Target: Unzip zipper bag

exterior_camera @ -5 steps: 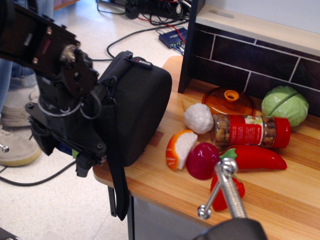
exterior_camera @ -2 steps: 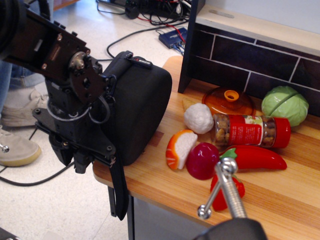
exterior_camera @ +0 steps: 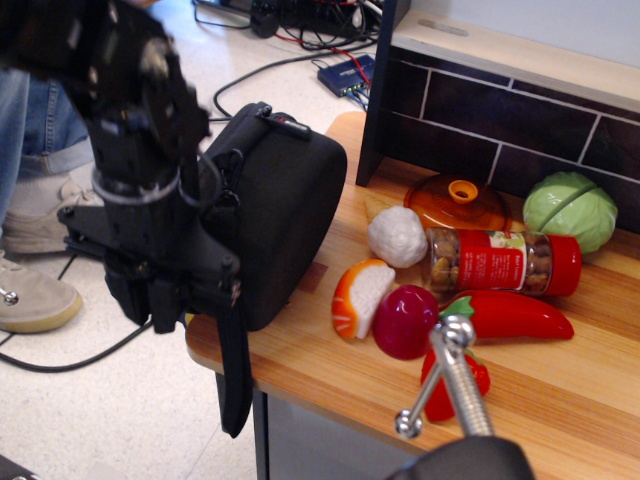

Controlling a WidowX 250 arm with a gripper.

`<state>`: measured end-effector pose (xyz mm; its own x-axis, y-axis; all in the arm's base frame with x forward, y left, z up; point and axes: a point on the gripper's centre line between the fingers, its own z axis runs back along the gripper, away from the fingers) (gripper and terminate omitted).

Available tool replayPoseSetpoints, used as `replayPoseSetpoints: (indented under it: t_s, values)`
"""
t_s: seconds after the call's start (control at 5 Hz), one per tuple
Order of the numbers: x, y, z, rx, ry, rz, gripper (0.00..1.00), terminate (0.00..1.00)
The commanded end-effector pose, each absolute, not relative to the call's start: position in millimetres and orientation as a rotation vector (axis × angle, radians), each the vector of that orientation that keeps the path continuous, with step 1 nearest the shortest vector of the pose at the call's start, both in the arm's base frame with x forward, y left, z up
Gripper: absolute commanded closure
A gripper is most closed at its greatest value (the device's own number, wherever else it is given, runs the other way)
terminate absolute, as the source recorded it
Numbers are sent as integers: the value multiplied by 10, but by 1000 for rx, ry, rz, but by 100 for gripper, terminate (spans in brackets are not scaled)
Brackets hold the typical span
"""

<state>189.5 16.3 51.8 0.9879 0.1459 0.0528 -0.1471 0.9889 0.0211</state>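
Gripper (exterior_camera: pixel 190 300) low at the near left face of the zipper bag (exterior_camera: pixel 285 215); fingers blurred and dark against the pale floor, cannot tell whether they are spread or closed on anything. Bag stands on edge at the left corner of the wooden table (exterior_camera: pixel 560 390), partly overhanging, strap (exterior_camera: pixel 236 380) dangling below the edge. Judged soft-padded, light, likely to tip or slide when pulled; best hold is the small zipper pull, not the cloth. Pull not discernible here. Arm (exterior_camera: pixel 130 130) descends from upper left, wrist turned down alongside the bag. Toy foods cluster right: orange slice (exterior_camera: pixel 360 297), red pepper (exterior_camera: pixel 510 316), jar (exterior_camera: pixel 500 262).
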Motion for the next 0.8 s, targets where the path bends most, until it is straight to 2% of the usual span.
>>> replayPoseSetpoints:
  t_s: [0.0,0.4,0.6]
  values:
    - [2256,67,1115,-45,-251,196,100,0]
    - [2498,-111,1480,-92,-293,283,100,0]
    - [2628,-142,1617,-129,-236,298,100,100]
